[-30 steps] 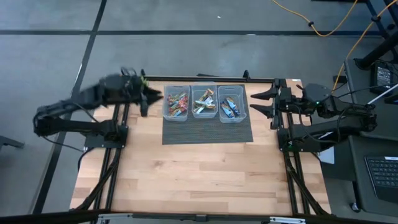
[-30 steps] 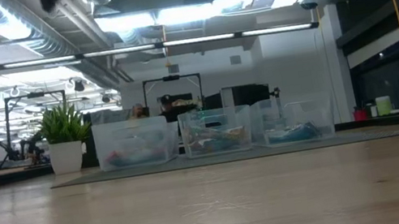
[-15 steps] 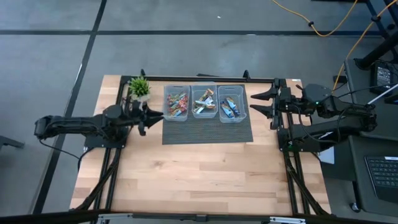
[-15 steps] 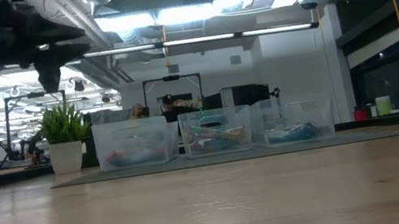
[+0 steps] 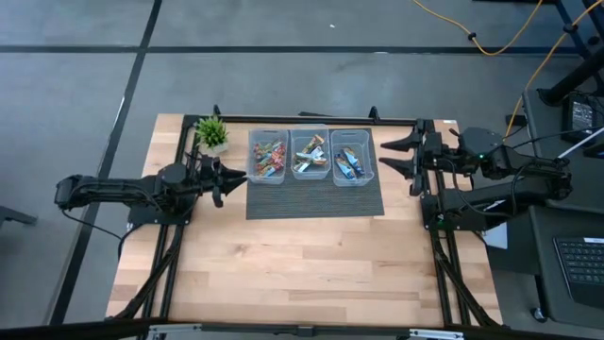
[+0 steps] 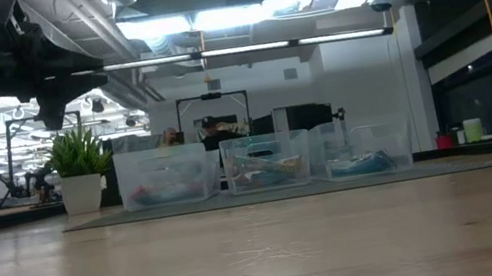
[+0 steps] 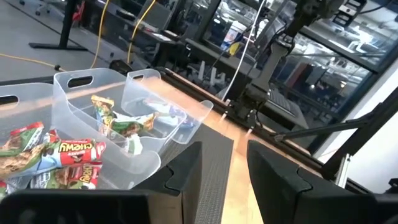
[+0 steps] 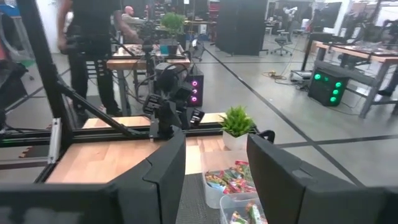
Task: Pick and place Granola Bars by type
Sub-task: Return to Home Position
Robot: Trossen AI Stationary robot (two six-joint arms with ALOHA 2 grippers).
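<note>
Three clear bins stand in a row on a dark mat [image 5: 314,194] at the table's far side. The left bin [image 5: 268,158] holds red-orange Granola Bars [image 7: 53,158]. The middle bin [image 5: 310,156] holds tan-gold bars [image 7: 118,121]. The right bin [image 5: 352,157] holds blue bars [image 5: 350,165]. My left gripper [image 5: 234,177] hovers open just left of the left bin, pointing at it; its fingers [image 7: 186,180] frame the mat edge. My right gripper [image 5: 396,157] waits open at the table's right edge, right of the bins.
A small potted plant [image 5: 211,132] stands at the far left corner, just beyond my left arm [image 5: 142,187]. Bare wooden table [image 5: 302,264] spreads across the near half. A person [image 8: 93,37] stands in the room beyond the table's left side.
My left arm has swung down from above the plant toward the table's near edge and stretched out level; its gripper has come to rest left of the left bin. The plant, hidden under the arm before, now shows. The bins and bars have stayed put.
</note>
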